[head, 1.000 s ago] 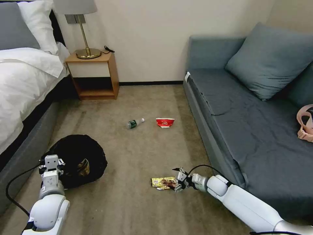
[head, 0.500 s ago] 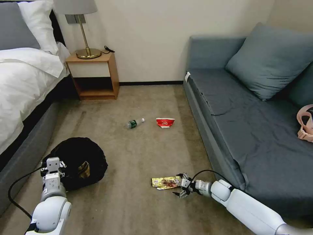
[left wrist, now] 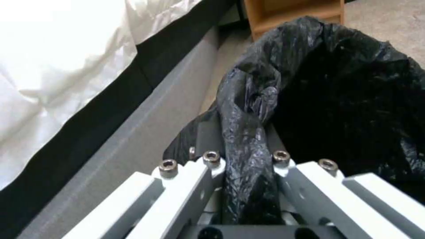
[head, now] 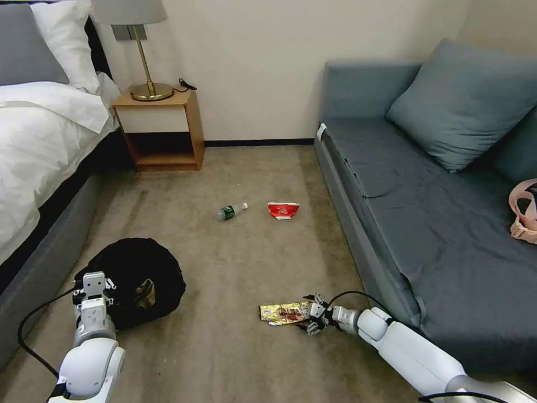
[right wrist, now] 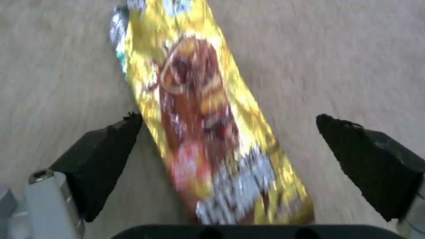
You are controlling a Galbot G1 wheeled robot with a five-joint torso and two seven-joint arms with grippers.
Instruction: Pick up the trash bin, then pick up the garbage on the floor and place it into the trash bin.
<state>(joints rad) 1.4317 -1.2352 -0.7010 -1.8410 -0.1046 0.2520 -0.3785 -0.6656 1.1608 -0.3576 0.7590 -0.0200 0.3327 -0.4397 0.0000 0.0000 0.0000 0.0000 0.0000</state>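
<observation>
1. Right now the snack wrapper (head: 282,313) lies flat on the carpet (head: 235,358), near the sofa base, long axis running left–right across the head view. One end points toward the trash bin (head: 140,278), the other toward the right gripper (head: 313,321).
2. R gripper is low at the floor, jaws spread wide. In the right wrist view the wrapper (right wrist: 204,132) lies lengthwise between the two black fingertips (right wrist: 104,156), nearer one of them and apart from the other; whether it touches the nearer one, can't tell.
3. Left gripper (head: 94,288) sits at the bin's near rim. In the left wrist view its jaws are pinched on a bunched fold of the black bag (left wrist: 252,146) that lines the bin.
4. Bin hangs from the left gripper by the bed frame, mouth up, bag draped over the rim. Inside, a brownish-gold crumpled piece (head: 145,292) shows against the black; can't tell exactly what it is.
5. Farther off, mid-floor: the bottle (head: 231,211) lies on its side, white cap toward the carton (head: 283,210), which sits just beside it, apart.
6. Room: beige carpet, bed (head: 39,140) w/ white bedding on the left, wooden nightstand (head: 162,129) w/ a brass lamp (head: 146,78) against the wall, grey-blue sofa (head: 425,212) w/ a cushion (head: 470,101) on the right, a pink item (head: 526,215) at its edge.
</observation>
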